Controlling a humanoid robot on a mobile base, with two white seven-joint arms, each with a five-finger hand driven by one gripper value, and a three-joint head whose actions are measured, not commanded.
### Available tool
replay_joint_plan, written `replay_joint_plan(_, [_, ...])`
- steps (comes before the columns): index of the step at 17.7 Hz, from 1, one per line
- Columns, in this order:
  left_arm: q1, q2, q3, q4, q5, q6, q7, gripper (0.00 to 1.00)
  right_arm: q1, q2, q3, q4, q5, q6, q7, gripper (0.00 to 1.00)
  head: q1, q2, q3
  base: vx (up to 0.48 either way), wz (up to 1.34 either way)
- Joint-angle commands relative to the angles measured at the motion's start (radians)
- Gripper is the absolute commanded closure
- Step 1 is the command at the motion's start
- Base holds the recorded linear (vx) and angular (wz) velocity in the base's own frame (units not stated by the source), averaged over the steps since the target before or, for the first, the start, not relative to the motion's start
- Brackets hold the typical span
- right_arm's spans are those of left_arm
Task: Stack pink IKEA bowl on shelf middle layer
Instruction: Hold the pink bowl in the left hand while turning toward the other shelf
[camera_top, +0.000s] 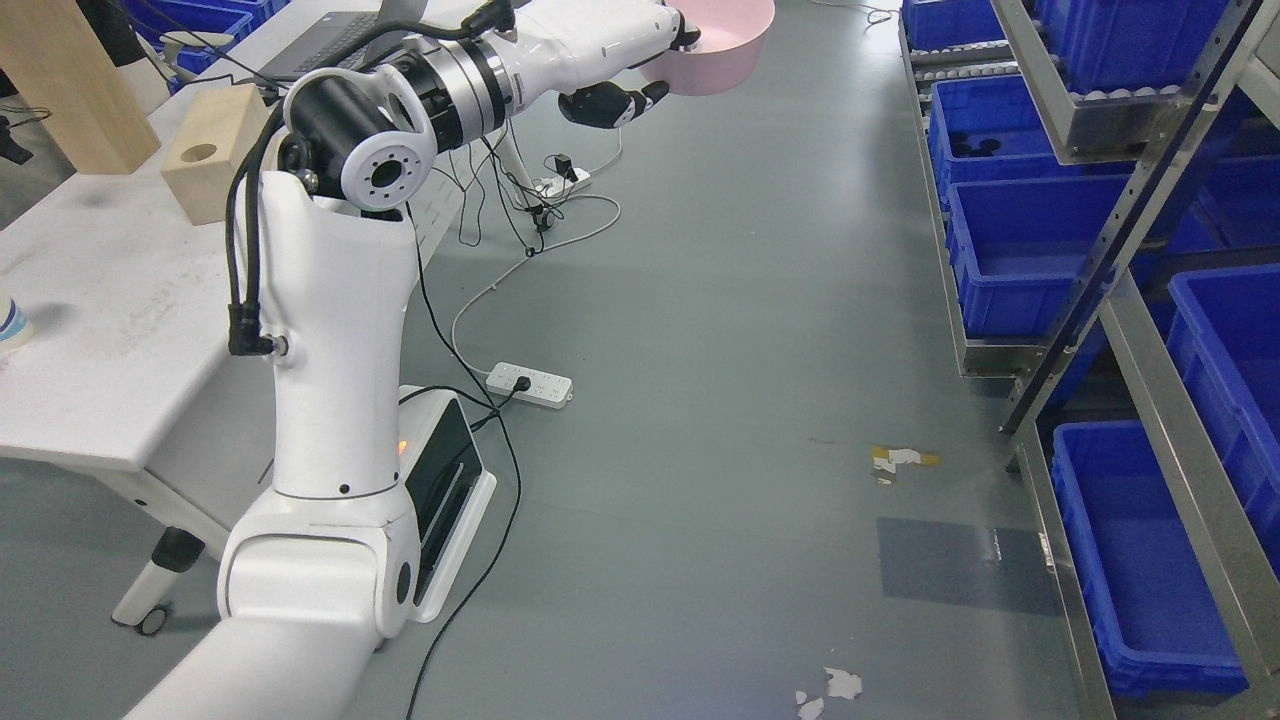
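A pink bowl (722, 42) hangs in the air at the top middle of the head view, above the grey floor. My left hand (640, 80) is shut on its near rim, with dark fingers (610, 105) curled below the bowl and the thumb side at the rim. The white left arm (330, 330) rises from the lower left and bends toward the bowl. A metal shelf rack (1120, 220) with several blue bins stands along the right side, well to the right of the bowl. The right arm is out of view.
A white table (110, 340) stands at the left with wooden blocks (210, 150) on it. A power strip (530, 383) and cables lie on the floor, beside a white box (445, 480) by the table leg. Blue bins (1020, 250) fill the rack.
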Motion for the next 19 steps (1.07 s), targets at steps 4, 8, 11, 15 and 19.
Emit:
replay_joint_plan(4, [0.021,0.017,-0.143,0.016,0.077,-0.007,-0.003,0.94,0.023,-0.017,0.0,-0.017,0.0,0.001,0.001,0.0,0.0,0.0,0.0,0.018,-0.14])
replay_joint_plan(8, [0.015,0.017,-0.159,0.016,0.088,-0.007,0.0,0.93,0.023,-0.017,0.0,-0.017,0.0,0.001,0.001,0.0,0.0,0.0,0.0,-0.004,-0.28])
replay_joint_plan(11, [0.014,0.017,-0.187,0.016,0.129,-0.007,-0.001,0.93,0.023,-0.017,0.0,-0.017,0.0,0.001,0.001,0.0,0.0,0.0,0.0,0.015,-0.55])
replay_joint_plan(15, [0.011,0.017,-0.247,0.013,0.235,-0.008,-0.001,0.93,0.023,-0.017,0.0,-0.017,0.0,0.001,0.001,0.0,0.0,0.0,0.0,0.008,-0.81])
replay_joint_plan(19, [-0.067,0.017,-0.218,0.013,0.24,-0.007,-0.001,0.93,0.023,-0.017,0.0,-0.017,0.0,0.001,0.001,0.0,0.0,0.0,0.0,-0.028,-0.9])
